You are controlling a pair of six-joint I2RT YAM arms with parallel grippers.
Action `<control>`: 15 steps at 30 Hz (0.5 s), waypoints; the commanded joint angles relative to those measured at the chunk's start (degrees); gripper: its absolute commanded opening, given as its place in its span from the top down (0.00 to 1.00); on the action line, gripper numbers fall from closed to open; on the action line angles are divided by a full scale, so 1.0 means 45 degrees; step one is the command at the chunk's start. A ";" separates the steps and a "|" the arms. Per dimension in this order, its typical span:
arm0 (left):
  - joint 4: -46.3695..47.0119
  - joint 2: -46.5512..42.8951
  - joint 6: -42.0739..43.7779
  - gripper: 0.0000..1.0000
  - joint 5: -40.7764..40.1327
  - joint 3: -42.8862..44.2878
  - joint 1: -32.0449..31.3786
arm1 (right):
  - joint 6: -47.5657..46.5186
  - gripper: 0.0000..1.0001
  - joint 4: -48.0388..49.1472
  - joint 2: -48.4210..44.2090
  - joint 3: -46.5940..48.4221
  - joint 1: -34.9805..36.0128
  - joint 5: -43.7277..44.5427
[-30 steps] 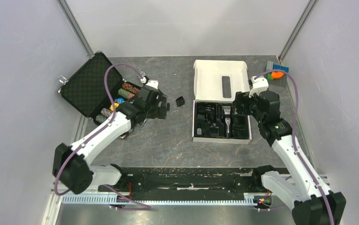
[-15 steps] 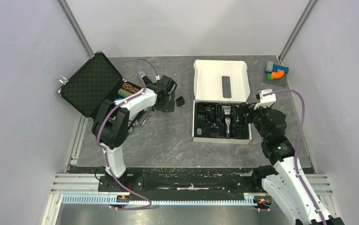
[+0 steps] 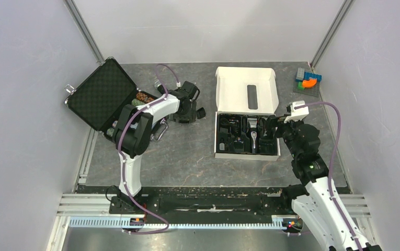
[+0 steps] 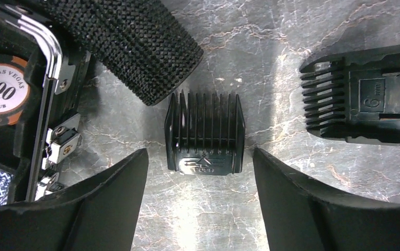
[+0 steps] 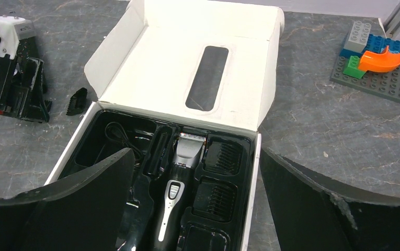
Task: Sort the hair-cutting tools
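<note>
Risk: I reckon a slightly off-centre pinch twists the comb attachment or skates it across the table; its teeth end sits close to a black textured object.
Left arm: stretched out beside the chip case, wrist pointing down at a slant.
Left gripper: jaws apart, straddling the comb, no contact.
Second comb: loose, off to the side.
Right gripper: wide, empty, over the box; clipper seated inside.

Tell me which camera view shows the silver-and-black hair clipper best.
The right wrist view: the hair clipper lies close and sharp in the open box, blade and button visible. The top external view shows it only as a small silver strip in the box. The left wrist view does not show it at all.
</note>
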 commanded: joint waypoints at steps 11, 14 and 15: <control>0.0077 -0.0081 0.0516 0.51 0.0635 -0.0014 0.0103 | -0.0096 0.08 0.0250 0.0072 0.0353 -0.0004 -0.0474; -0.0022 -0.0646 0.0700 0.54 0.0760 -0.0175 0.0098 | -0.0160 0.08 0.0118 0.0082 0.0431 0.0006 -0.0947; -0.0082 -0.0854 0.0768 0.54 0.0805 -0.0256 0.0078 | -0.0161 0.08 0.0092 0.0101 0.0480 0.0007 -0.1121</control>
